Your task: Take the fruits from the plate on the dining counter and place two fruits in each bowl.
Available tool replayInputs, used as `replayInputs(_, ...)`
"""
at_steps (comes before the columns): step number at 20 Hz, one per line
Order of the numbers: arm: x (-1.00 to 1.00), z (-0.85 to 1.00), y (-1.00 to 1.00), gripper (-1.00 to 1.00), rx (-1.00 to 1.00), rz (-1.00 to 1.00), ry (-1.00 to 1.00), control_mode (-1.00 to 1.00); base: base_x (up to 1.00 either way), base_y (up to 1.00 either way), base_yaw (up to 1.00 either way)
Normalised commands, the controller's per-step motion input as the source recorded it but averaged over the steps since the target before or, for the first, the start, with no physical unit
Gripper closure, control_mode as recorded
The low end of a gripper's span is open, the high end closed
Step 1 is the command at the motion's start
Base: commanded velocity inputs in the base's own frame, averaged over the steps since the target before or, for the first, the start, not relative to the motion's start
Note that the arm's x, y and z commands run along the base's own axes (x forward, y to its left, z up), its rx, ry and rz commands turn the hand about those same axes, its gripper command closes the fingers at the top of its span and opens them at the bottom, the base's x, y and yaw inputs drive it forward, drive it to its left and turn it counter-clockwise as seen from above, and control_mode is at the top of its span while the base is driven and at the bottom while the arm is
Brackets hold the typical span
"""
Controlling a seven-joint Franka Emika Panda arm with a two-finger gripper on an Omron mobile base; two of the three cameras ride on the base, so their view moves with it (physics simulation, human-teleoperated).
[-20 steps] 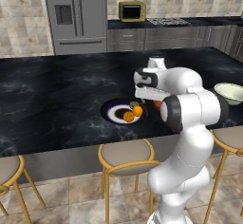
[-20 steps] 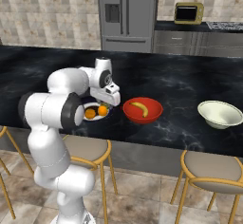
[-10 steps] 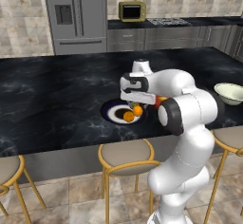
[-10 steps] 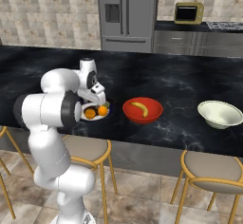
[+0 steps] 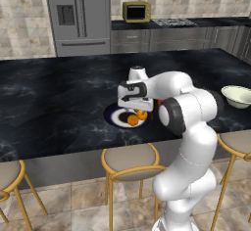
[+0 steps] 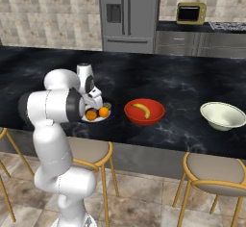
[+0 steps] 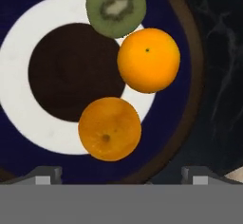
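Hand view: two oranges and a halved kiwi lie on the blue-rimmed plate on the black counter. Gripper hovers above, fingers wide apart, empty. Banana rests in the red bowl; the cream bowl stands well apart.

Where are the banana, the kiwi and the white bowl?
banana (image 6: 141, 109): right base view, middle of its yellow curve, inside the red bowl.
kiwi (image 7: 116, 7): hand view, its pale centre.
white bowl (image 6: 222, 115): right base view, its inner wall.

plate cut off at frame edges
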Motion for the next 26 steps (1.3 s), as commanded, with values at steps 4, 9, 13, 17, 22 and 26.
replayInputs(4,0.27,-0.22,0.03,-1.00,-0.01,0.00,0.00,-1.00,0.00,0.00,0.00)
replayInputs(9,0.15,-0.16,0.00,-1.00,0.00,0.00,0.01,-1.00,0.00,0.00,0.00)
replayInputs(13,-0.19,-0.01,0.00,-1.00,0.00,0.00,0.01,-1.00,0.00,0.00,0.00)
replayInputs(17,-0.12,-0.10,0.00,-1.00,0.00,-0.03,0.05,-1.00,0.00,0.00,0.00)
replayInputs(22,-0.05,-0.21,0.00,-1.00,0.00,-0.04,0.07,-1.00,0.00,0.00,0.00)
replayInputs(26,0.00,-0.23,0.00,-1.00,0.00,-0.01,0.07,-1.00,0.00,0.00,0.00)
